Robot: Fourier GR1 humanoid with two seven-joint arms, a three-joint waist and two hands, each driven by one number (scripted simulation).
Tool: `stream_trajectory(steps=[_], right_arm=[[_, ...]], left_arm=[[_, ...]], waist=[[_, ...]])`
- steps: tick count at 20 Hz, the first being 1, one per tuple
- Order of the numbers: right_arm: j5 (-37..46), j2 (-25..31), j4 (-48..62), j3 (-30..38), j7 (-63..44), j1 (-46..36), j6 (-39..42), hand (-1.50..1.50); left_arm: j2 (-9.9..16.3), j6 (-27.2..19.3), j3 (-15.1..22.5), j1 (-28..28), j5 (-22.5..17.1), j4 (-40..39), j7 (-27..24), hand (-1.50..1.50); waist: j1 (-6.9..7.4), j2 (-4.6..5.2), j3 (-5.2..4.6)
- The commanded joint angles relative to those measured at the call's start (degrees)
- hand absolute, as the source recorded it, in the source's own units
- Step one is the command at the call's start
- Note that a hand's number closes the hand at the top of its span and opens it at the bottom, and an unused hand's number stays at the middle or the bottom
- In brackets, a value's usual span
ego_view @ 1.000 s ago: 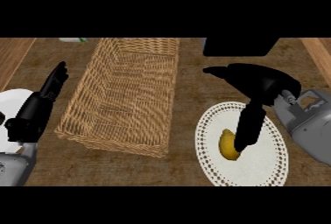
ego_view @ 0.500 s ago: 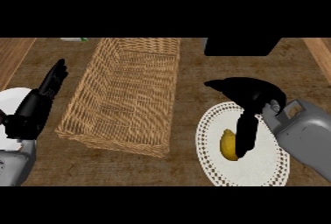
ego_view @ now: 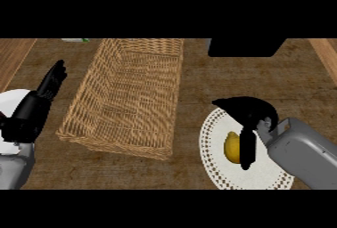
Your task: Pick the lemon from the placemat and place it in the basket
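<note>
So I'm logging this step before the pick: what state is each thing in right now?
lemon: lying on the placemat, not lifted.
placemat: flat on the counter.
basket: upright, nothing inside.
right hand: over the lemon, fingers pointing down beside it.
left hand: open, resting at the left.

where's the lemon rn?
In the head view, lower right: the yellow lemon lies on the white round placemat, right of the wicker basket, beside the right hand.

surface: a dark brown wooden surface (ego_view: 197, 84) fills most of the view.
black thing: a flat black block (ego_view: 245, 46) sits at the far edge.
green and white thing: a small piece (ego_view: 76, 40) peeks in at the far left, too small to tell.
</note>
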State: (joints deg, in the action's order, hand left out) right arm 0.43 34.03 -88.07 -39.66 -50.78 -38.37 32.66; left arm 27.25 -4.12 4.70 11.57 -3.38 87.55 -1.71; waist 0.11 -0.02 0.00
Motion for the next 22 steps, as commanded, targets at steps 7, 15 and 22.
stream_trajectory(steps=[7,15,22], right_arm=[[13.4,-3.5,-0.3,3.2,4.5,10.2,0.9,-1.50],[24.7,-9.1,4.4,6.5,11.1,12.3,-0.2,-1.50],[30.1,-12.6,3.2,10.5,12.6,16.1,2.7,-1.50]], left_arm=[[-0.8,3.4,-3.8,-3.6,1.2,3.5,-0.2,0.00],[-4.9,3.6,-4.3,-1.8,6.0,-1.7,-2.7,0.00],[-7.1,5.4,-6.1,-2.1,7.2,1.0,-0.2,0.00]], waist=[[0.08,-0.06,0.01],[0.00,0.04,0.00],[-0.02,0.00,0.00]])
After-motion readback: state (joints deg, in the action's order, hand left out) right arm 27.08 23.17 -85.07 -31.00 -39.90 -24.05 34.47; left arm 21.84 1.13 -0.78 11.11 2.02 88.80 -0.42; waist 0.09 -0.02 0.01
